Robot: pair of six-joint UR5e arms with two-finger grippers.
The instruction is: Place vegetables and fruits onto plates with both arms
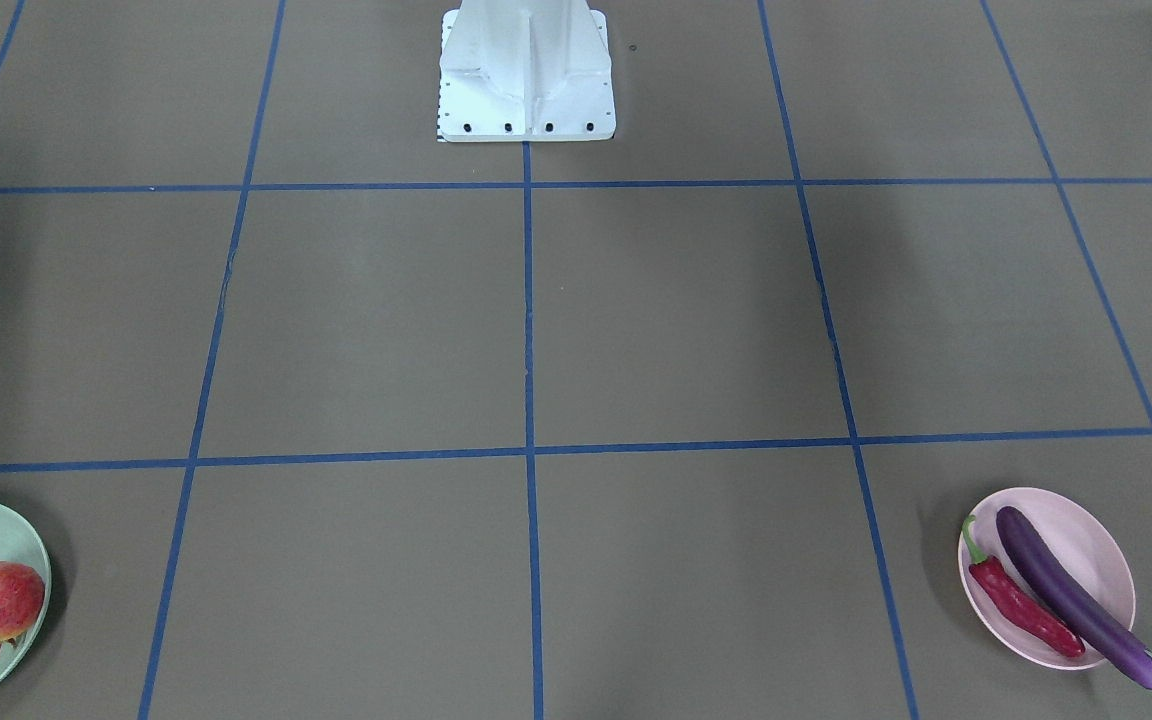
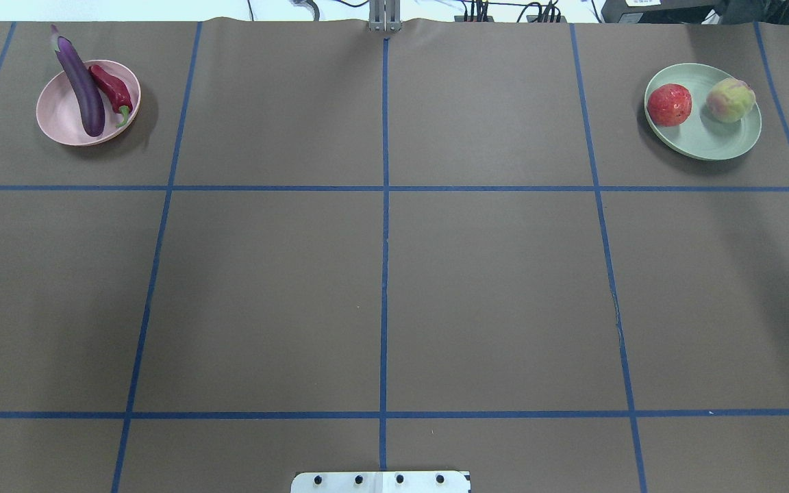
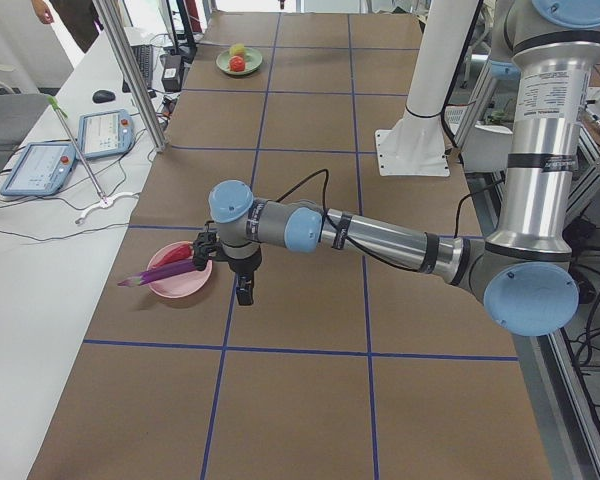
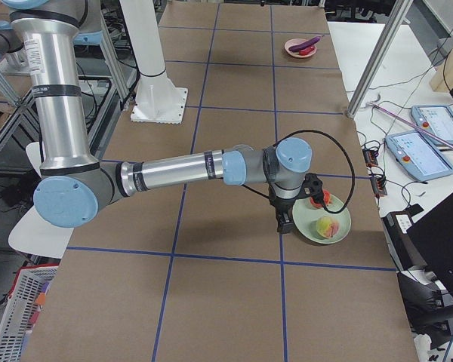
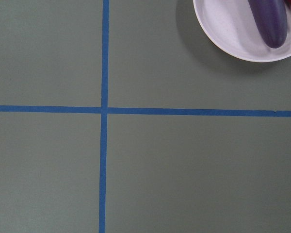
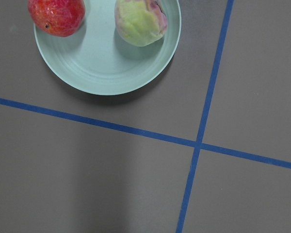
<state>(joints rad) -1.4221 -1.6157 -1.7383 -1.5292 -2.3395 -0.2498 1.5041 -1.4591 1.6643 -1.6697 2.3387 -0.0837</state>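
Eggplant (image 2: 81,85) and chili pepper (image 2: 112,87) lie side by side on the pink plate (image 2: 55,116). Peach (image 2: 730,100) and pomegranate (image 2: 669,105) sit apart on the green plate (image 2: 709,140). Long and glossy, the eggplant looks slippery and is best gripped mid-length; its stem end overhangs the plate toward the far edge of the table (image 2: 490,287). The round fruits could roll. The left gripper (image 3: 242,285) hangs beside the pink plate and the right gripper (image 4: 285,221) beside the green; I cannot tell whether either claw is apart or together. Room to move lies toward the table's middle.

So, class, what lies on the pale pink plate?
On the pink plate lie the eggplant and the chili pepper, side by side; the eggplant's stem end overhangs the rim. The plate surface beneath them is covered.
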